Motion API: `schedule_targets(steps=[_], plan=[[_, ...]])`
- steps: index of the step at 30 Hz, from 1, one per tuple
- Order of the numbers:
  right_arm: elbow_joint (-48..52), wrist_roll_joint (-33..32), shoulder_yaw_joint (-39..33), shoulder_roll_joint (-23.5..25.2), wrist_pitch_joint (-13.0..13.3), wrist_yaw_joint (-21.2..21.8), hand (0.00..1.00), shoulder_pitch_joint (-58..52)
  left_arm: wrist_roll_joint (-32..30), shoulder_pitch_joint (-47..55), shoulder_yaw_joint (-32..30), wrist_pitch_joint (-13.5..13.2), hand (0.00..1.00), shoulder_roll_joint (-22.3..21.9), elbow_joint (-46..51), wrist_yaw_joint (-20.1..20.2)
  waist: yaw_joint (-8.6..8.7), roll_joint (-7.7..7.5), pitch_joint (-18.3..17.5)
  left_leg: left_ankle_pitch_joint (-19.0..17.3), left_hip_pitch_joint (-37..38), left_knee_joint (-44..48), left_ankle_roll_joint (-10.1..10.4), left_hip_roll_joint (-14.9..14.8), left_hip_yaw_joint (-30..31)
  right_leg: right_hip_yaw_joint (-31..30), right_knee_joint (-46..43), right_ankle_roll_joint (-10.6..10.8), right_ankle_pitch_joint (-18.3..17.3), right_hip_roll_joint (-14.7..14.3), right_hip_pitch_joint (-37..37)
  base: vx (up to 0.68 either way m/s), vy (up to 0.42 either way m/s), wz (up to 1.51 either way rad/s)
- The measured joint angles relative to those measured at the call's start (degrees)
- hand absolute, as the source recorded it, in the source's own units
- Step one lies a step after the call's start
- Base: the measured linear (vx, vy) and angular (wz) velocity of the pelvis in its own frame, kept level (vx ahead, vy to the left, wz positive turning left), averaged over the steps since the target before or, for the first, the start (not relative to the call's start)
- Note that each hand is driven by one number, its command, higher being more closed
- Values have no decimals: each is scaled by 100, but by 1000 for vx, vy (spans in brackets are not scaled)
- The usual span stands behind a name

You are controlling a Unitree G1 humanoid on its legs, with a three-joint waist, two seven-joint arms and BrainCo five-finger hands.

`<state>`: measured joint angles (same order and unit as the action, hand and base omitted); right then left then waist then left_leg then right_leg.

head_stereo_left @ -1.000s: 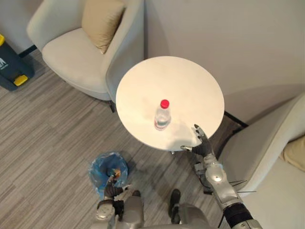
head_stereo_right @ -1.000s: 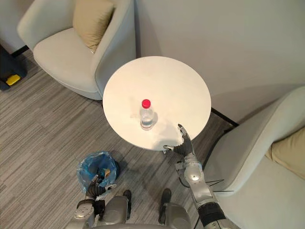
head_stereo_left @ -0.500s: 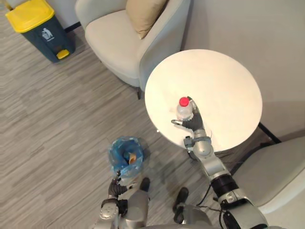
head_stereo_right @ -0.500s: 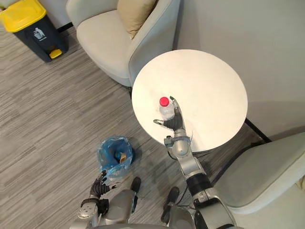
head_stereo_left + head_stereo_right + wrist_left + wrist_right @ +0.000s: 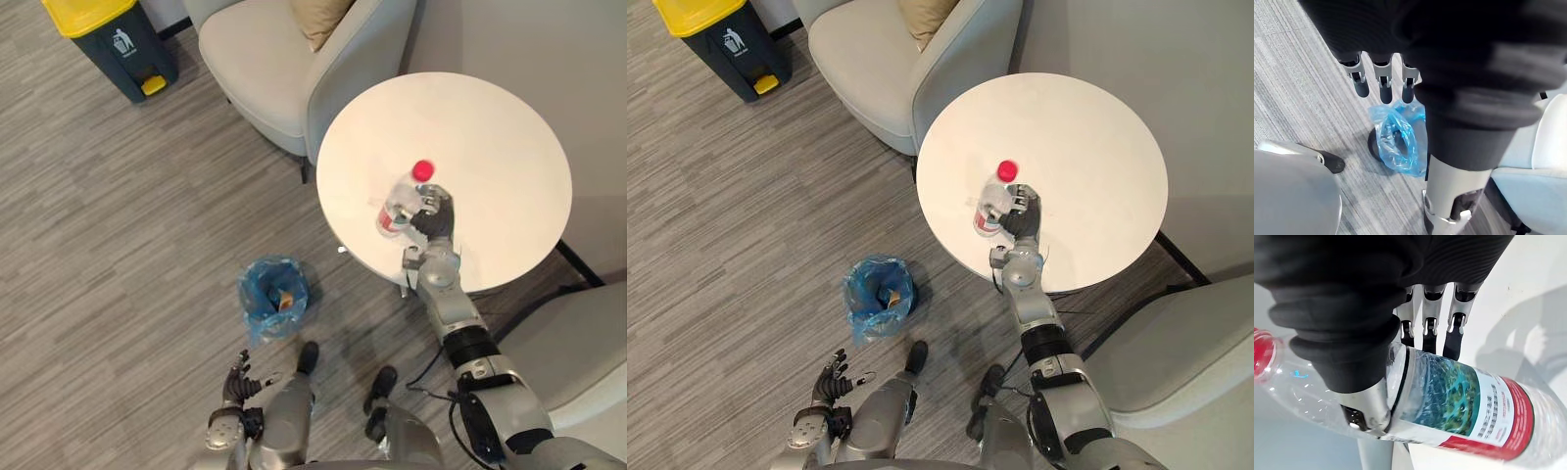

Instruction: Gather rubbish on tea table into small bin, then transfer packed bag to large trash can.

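Right robot hand (image 5: 433, 217) grips the water bottle (image 5: 397, 208) over the round tabletop (image 5: 500, 117).

The fingers curl round the clear bottle's labelled body and the thumb presses across its other side, as the right wrist view shows. The bottle is tilted, its red cap (image 5: 423, 170) pointing away from the robot. Whether its base touches the tabletop cannot be told. On the floor just beside the tabletop's near edge stands the small bin (image 5: 257, 311), lined with a blue bag (image 5: 266, 281) that holds a tan-orange scrap (image 5: 284, 301). The left robot hand (image 5: 235, 375) hangs well above the floor, well apart from the bottle, fingers straight and spread, holding nothing. The large trash can (image 5: 132, 51), dark with a yellow lid, stands far off beside a pale armchair (image 5: 265, 69).
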<state>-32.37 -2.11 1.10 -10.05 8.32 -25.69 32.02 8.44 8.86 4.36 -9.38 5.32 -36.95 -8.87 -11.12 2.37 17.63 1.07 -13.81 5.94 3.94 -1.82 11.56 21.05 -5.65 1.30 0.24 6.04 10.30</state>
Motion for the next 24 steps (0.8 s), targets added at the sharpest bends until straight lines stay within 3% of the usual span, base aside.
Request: schedule_targets(steps=[3,8,13,17,18,19,20,21,22,23,24], plan=[[250,-26,-65,-68,1,104,100,-225,-1,15,2,8,0,-22,45,4,35,0,0,3,-17,1,4,19,81,31,-2,12,-28,5,-2,59,-27,8],[1762,-7,-29,-82,43,389,100,-1304,-1,21,-19,23,0,-76,46,7,91,-5,-1,4,88,1,4,70,125,72,-2,38,-71,19,-147,45,-16,9],[2727,-8,199,-34,278,862,100,-2231,-8,25,-178,32,0,-80,43,7,187,-14,-5,10,245,-18,11,103,358,267,-107,50,-213,77,-366,-17,-15,19],[2989,1,369,5,440,1100,100,-2614,-9,31,-213,31,0,-144,38,4,258,-21,-15,329,215,-267,31,125,545,681,-142,40,-263,137,-436,-69,-25,59],[2989,5,438,36,443,1125,100,-2649,-8,43,-231,33,0,-208,38,0,268,-21,-15,478,182,-350,-117,139,200,842,-221,38,-304,225,-427,-128,11,65],[2983,45,547,54,447,1156,100,-2707,-5,89,-242,30,0,-276,63,0,285,15,-55,208,144,-436,-811,61,-668,1079,-367,27,-343,315,-427,-113,9,72],[2989,59,582,50,441,1160,100,-2753,-5,101,-271,30,0,-297,59,2,287,-15,-93,30,119,-458,-1049,-37,-1184,1244,-391,23,-338,338,-428,-56,24,106],[3047,79,650,50,442,1196,100,-2831,-7,138,-288,14,0,-292,33,0,394,-42,-205,-227,103,-382,-1293,-175,-2091,1475,-268,43,-299,442,-519,15,61,101],[3088,108,681,55,449,1209,100,-2832,-11,134,-305,14,0,-295,14,-4,419,-46,-233,-280,34,-174,-1251,-277,-2489,1598,-252,58,-295,559,-549,39,120,107],[3150,239,691,2,461,1230,100,-2817,-12,165,-350,14,0,-327,11,-3,405,56,-274,-220,-29,194,-1193,-620,-3191,1710,-435,127,-385,594,-559,28,144,69],[3160,304,681,-64,461,1231,100,-2816,-14,233,-360,13,0,-334,4,-4,422,174,-333,97,-31,299,-628,-790,-3335,1796,-626,215,-529,573,-623,8,116,63]])
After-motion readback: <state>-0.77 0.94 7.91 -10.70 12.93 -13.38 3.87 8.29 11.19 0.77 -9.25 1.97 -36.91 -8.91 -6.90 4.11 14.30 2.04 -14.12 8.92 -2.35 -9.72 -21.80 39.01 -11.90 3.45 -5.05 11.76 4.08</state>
